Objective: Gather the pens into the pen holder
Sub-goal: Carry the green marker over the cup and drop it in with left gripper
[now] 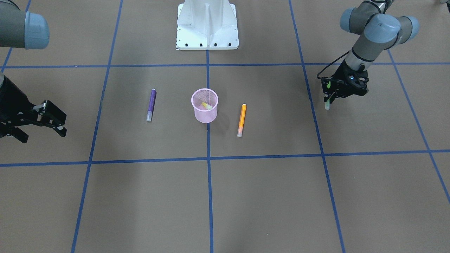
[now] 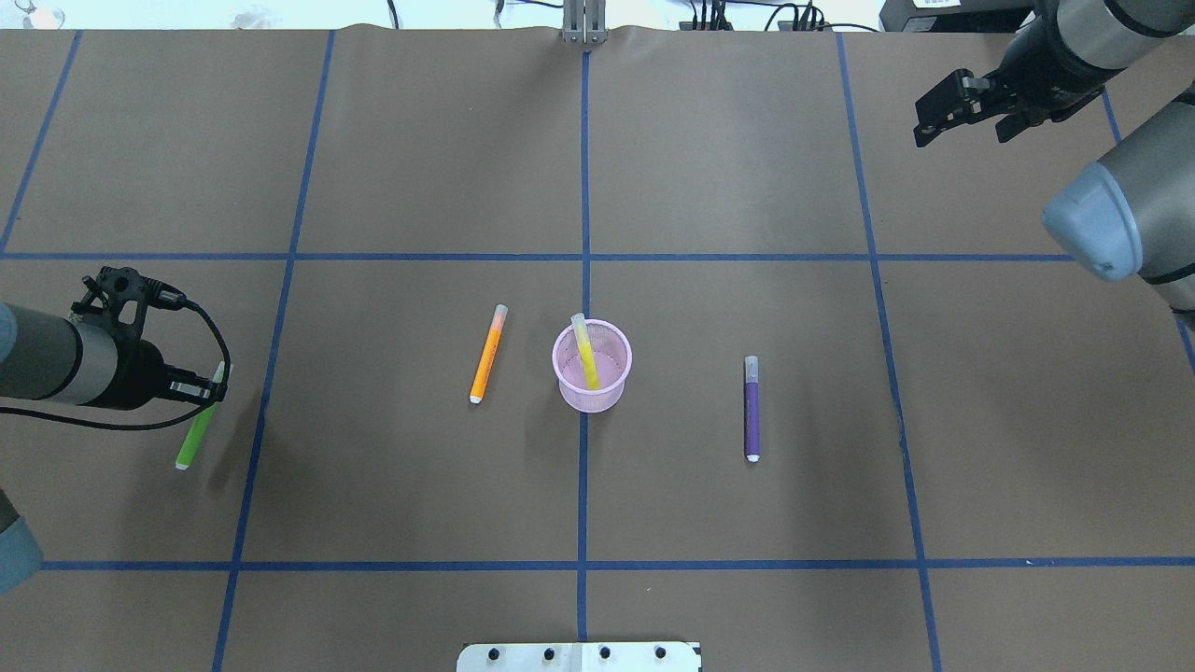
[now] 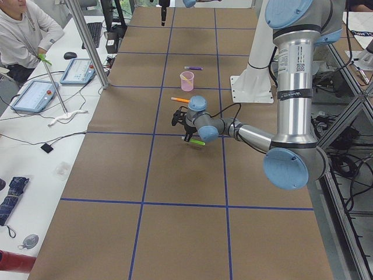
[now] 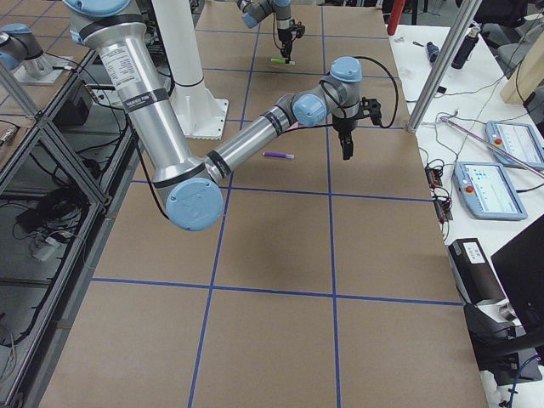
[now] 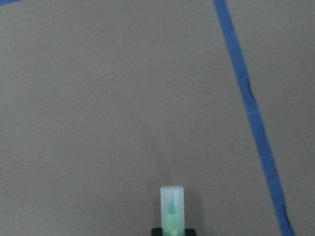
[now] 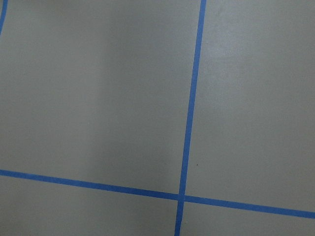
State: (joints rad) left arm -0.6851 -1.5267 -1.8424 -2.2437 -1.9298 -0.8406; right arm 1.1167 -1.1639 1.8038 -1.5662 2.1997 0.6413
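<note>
Far out on the robot's left side of the table, the left gripper point(image 2: 201, 390) was squeezed shut on the green pen point(image 2: 195, 429). It held the pen near its pale cap end, and the pen was about level. The pen looked to be up off the table, because its shadow lay apart from it in the overhead view.

The pen holder point(image 2: 590, 399) stood in the middle of the table, well apart from that gripper, off toward the robot's right. The yellow pen point(image 2: 586, 355) was already inside it, leaning on the rim. The orange pen point(image 2: 488, 355) lay flat on the table between the left gripper and the cup, near the cup. The purple pen point(image 2: 752, 408) lay flat on the other side of the cup, nearer the right arm.

The right gripper point(image 2: 962, 131) was far off on the robot's right, with its fingers spread wide and nothing in them.

I think the next move would be to carry the green pen sideways, over the orange pen, until it hung above the cup's mouth. The pen was long and thin, so one end would need to be right over the opening before the fingers let go. If it came in too low, it could bump the rim and tip the cup.
</note>
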